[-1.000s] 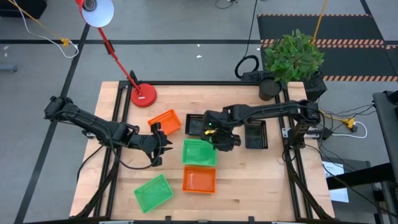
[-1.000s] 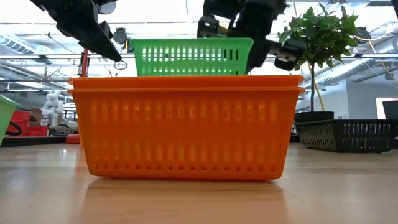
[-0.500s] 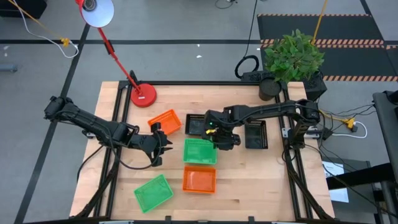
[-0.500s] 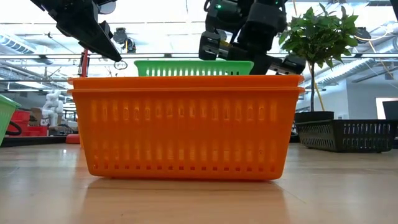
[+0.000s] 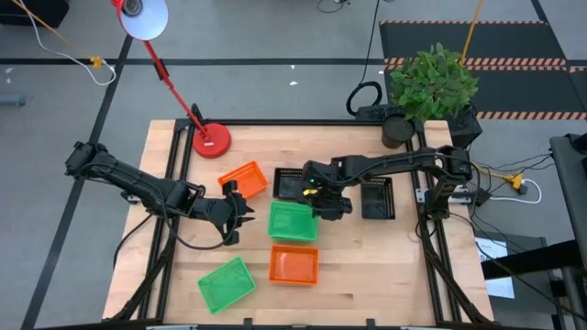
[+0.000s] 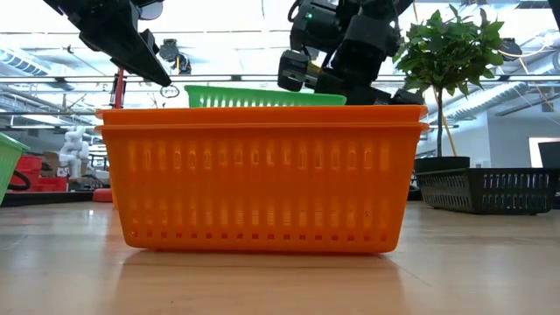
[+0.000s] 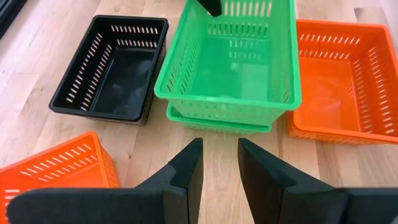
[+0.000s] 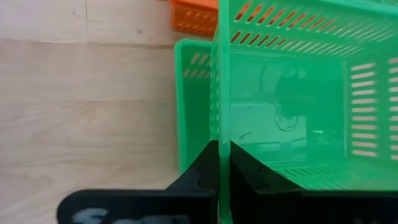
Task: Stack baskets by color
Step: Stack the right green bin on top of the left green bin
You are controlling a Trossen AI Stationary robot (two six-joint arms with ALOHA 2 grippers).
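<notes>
Right pincer [image 8: 219,163] pinching upper green basket [image 7: 231,59] over lower green basket [image 7: 217,123].

A basket [image 5: 293,220] is set in a second basket [image 7: 219,123] at the table's [image 5: 413,266] middle. Just before this pair a stacked pair [image 5: 293,265] is placed; behind it two baskets [image 5: 292,183] [image 5: 244,180] are found side by side. A further basket [image 5: 378,198] is set to its right, and another [image 5: 226,283] before it to the left. The lamp base [image 5: 212,141] is stood behind, by the far left corner.

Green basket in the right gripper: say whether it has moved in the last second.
Yes. In the low view the green basket has sunk behind the orange basket's rim, lowered by the right gripper.
</notes>
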